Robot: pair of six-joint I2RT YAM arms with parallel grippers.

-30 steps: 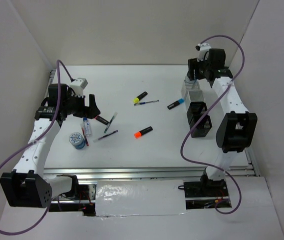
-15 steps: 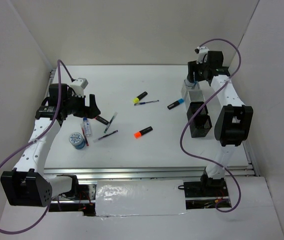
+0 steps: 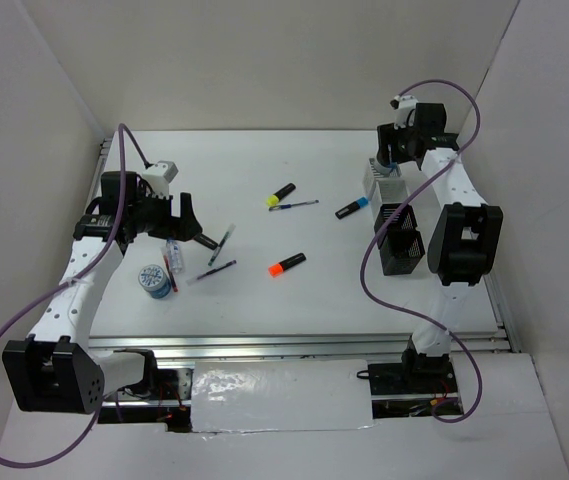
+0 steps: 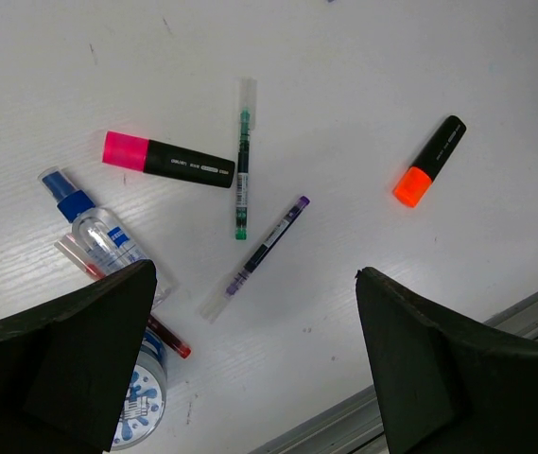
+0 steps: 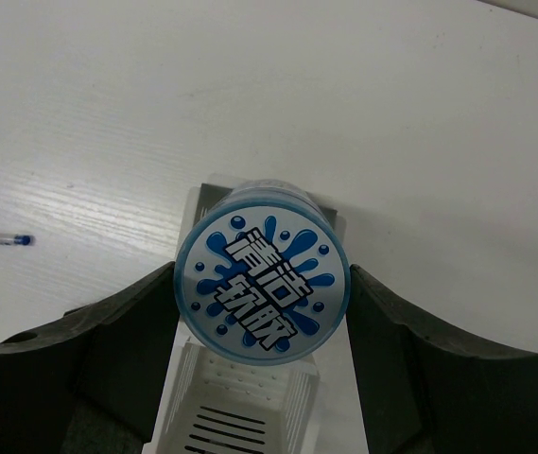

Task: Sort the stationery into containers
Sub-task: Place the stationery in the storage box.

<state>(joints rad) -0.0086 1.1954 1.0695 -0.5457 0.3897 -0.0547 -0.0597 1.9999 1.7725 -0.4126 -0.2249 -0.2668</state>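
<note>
Wrist views: your right claw [image 5: 262, 312] pinches a gel tub [image 5: 262, 294] over the rim of the white bin [image 5: 240, 392]; your left claw [image 4: 254, 284] hangs spread above a purple pen [image 4: 267, 238] near the front edge of the desk [image 4: 391, 57].

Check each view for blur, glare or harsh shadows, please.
Top external: even light, soft shadows, sharp, mild glare on the glossy strip at the near edge. Left wrist: pink highlighter crisp, left fingers dark, little detail. Right wrist: gel tub sharp, no glare; right fingers underexposed.
</note>
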